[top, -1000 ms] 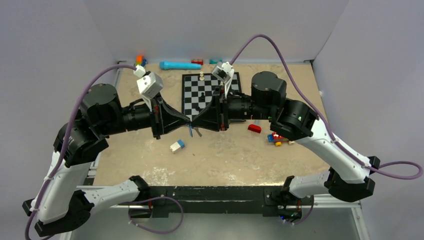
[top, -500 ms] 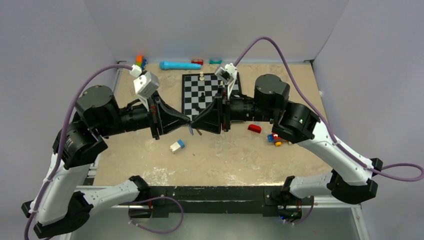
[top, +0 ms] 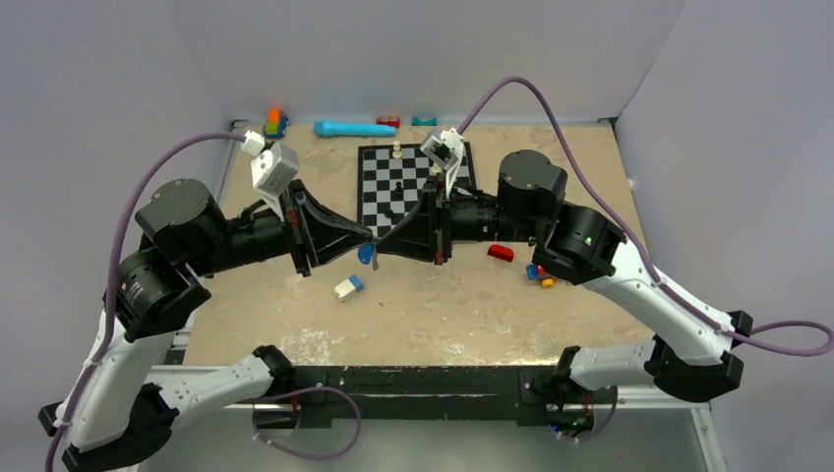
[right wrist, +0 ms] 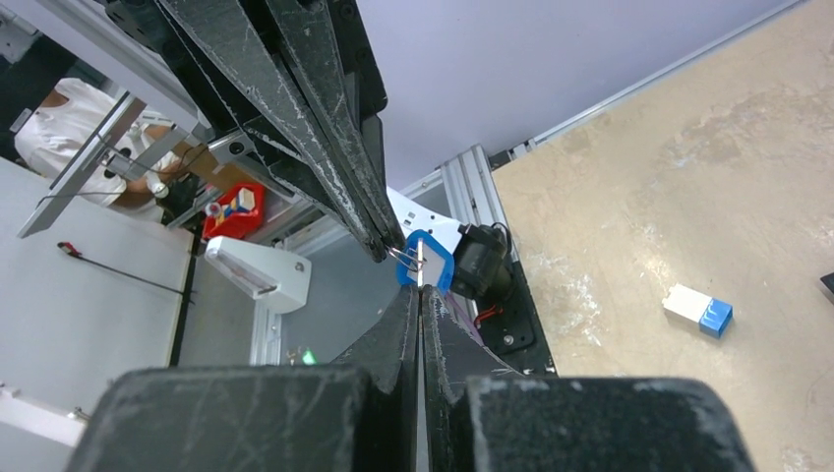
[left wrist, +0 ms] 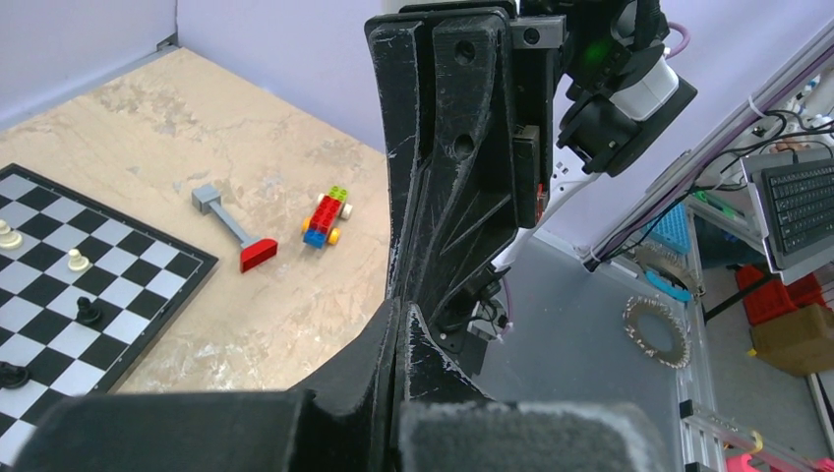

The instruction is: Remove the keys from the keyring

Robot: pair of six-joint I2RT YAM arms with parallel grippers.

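Blue-headed key [right wrist: 442, 264] hangs between our meeting tips: right gripper [right wrist: 421, 290] pinched shut on it, left gripper [right wrist: 384, 253] clamped on the keyring [right wrist: 403, 254]. We should draw apart slowly, keeping both pinches firm.

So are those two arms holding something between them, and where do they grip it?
Yes: the blue key on its wire ring. The left end effector pinches the ring, the right end effector seemingly the key, beside its head.

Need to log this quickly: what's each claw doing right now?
Left claw: closed, pinching the keyring.
Right claw: closed on the key, blue head hanging just below the tips.
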